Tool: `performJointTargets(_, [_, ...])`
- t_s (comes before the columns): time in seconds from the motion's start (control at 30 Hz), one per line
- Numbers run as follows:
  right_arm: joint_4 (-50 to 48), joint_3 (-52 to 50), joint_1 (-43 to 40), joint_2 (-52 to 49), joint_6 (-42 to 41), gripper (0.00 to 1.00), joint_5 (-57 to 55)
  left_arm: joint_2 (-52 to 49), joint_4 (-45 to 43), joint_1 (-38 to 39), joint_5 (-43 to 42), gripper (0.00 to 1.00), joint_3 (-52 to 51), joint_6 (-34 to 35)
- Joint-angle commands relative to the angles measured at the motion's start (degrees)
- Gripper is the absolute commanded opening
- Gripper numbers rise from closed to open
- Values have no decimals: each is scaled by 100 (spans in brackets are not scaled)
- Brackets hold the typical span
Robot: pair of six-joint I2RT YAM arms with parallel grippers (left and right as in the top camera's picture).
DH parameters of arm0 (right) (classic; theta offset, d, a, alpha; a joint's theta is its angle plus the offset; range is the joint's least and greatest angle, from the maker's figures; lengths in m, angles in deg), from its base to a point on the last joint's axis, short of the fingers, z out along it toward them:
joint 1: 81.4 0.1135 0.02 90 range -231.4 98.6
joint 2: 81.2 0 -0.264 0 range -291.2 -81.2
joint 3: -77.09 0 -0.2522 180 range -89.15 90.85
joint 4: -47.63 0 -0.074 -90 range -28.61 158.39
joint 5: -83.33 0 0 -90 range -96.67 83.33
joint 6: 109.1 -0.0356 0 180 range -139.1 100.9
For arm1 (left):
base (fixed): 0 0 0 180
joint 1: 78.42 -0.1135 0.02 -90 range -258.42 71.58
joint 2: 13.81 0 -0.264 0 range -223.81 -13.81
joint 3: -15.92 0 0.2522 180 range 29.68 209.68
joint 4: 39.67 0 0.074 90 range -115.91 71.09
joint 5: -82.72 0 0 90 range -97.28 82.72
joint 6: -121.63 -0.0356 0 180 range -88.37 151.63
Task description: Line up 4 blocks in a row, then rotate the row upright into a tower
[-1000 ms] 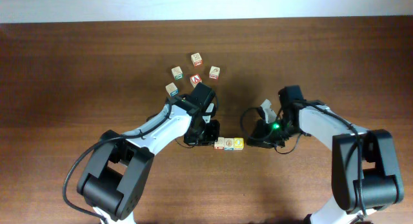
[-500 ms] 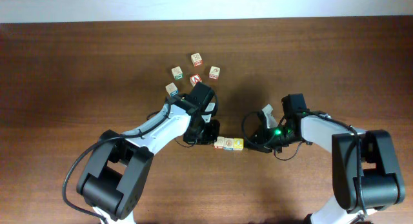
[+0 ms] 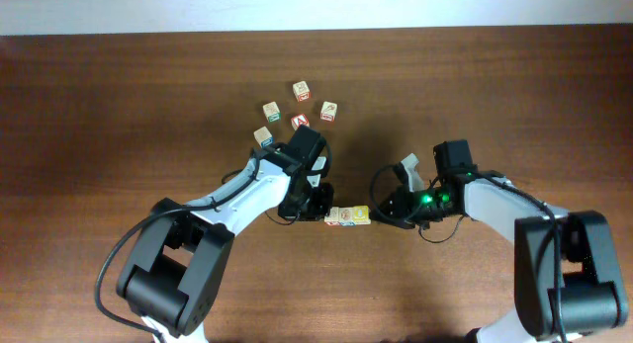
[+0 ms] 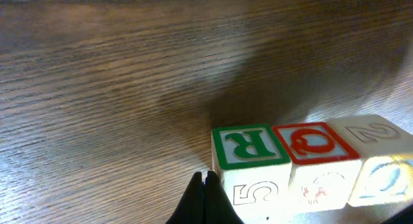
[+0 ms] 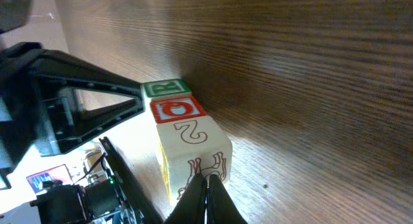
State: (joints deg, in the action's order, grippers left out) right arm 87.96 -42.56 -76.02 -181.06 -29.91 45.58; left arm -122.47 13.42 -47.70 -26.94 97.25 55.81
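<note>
Lying on the dark wooden desk (image 3: pixel 119 106), a short row of three blocks (image 3: pixel 348 216) is seen near the front middle, its long axis running left to right, while a loose group of other blocks (image 3: pixel 300 121) is scattered further back. The left end effector (image 4: pixel 204 185) is closed on nothing at the corner of the green R block (image 4: pixel 248 146), the row's left end. The right end effector (image 5: pixel 208 185), equally near, is also closed and empty and appears to touch the pale block marked 2 (image 5: pixel 193 137) at the opposite end, so a turn by opposite pushes is judged likely.
</note>
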Motion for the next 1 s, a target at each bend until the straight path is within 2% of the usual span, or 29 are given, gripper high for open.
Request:
performJointTargets(0.0, [-20, 118, 293, 212, -118, 4, 343, -42, -72, 72, -376, 0, -20, -118])
performJointTargets(0.23, [31, 466, 918, 219, -584, 5, -195, -42, -72, 72, -376, 0, -20, -118])
performJointTargets(0.77, [35, 809, 1453, 216, -1252, 4, -820, -39, -96, 70, -461, 0, -20, -120])
performJointTargets(0.97, [-42, 817, 1453, 216, -1373, 4, -920, -39, -96, -529, -660, 0, 9, -170])
